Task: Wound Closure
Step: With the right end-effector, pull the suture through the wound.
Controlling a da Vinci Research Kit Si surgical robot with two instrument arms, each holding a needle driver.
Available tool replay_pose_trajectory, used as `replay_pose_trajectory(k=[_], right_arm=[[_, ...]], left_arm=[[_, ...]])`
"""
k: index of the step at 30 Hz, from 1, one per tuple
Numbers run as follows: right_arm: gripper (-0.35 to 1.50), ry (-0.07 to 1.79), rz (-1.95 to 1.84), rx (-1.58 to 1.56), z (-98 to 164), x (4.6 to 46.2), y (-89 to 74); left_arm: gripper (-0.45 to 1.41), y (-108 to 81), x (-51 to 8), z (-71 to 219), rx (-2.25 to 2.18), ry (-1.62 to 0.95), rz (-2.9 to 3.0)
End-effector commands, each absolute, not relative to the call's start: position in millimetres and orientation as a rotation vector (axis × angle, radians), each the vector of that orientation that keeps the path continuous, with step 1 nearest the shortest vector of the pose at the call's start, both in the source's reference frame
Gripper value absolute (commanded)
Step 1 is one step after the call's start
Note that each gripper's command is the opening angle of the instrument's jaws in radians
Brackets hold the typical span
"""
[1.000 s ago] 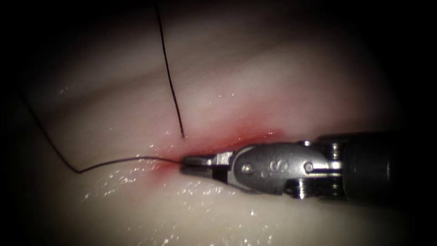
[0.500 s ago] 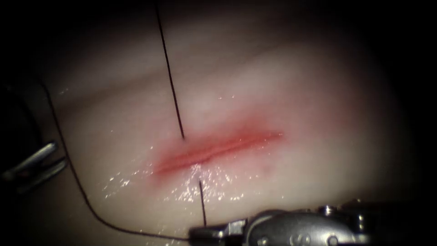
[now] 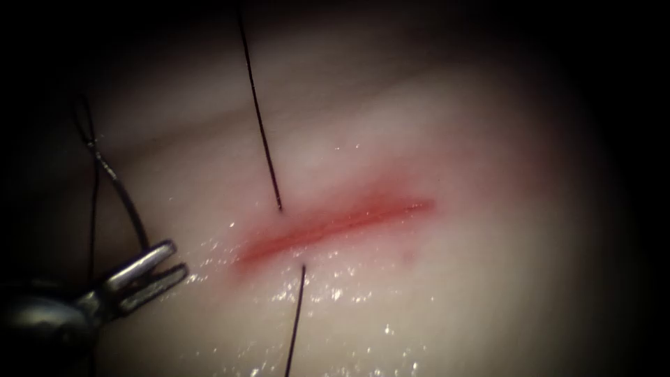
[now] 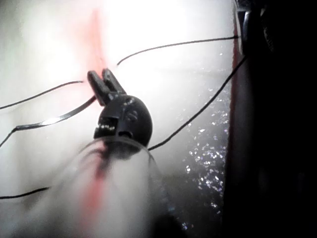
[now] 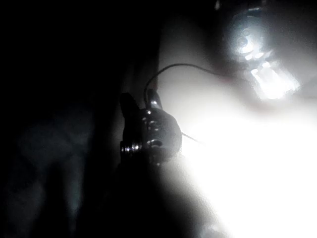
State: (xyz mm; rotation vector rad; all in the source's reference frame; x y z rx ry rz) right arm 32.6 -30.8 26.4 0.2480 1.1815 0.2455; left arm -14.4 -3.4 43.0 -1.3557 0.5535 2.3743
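The cut point(image 3: 335, 223) is a red line across the pale tissue point(image 3: 453, 293). Dark thread point(image 3: 258, 119) enters the tissue just above the cut's left part, and a second strand point(image 3: 294, 321) leaves just below it. My left tool point(image 3: 150, 269) lies left of the cut, its jaws shut on one end of the curved needle point(image 3: 122, 199), which arcs up free of the tissue. The left tool point(image 4: 105, 83) and the needle point(image 4: 54, 119) are also in the left wrist view. My right tool point(image 5: 139, 101) has its jaws apart, and thread point(image 5: 183, 66) arcs past their tips.
Red fluid stains the tissue around the cut, and wet glints point(image 3: 321, 293) speckle the surface below it. More loops of thread point(image 4: 198, 111) lie across the tissue near the left tool. The left tool's bright body point(image 5: 252, 54) is beyond the right tool's jaws.
The right tool, shut on the thread at the cut, drew down and out of the endoscope view, pulling thread through. The left tool came in from the left holding the needle.
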Motion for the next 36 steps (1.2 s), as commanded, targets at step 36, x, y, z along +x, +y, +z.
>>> replay_pose_trajectory(k=[36], right_arm=[[1.23, 1.16, 0.105, 0.033, 43, 29.8, -19.2]], left_arm=[[-0.45, -3.7, -14.3, 44, -1.361, 0.55, 2.376]])
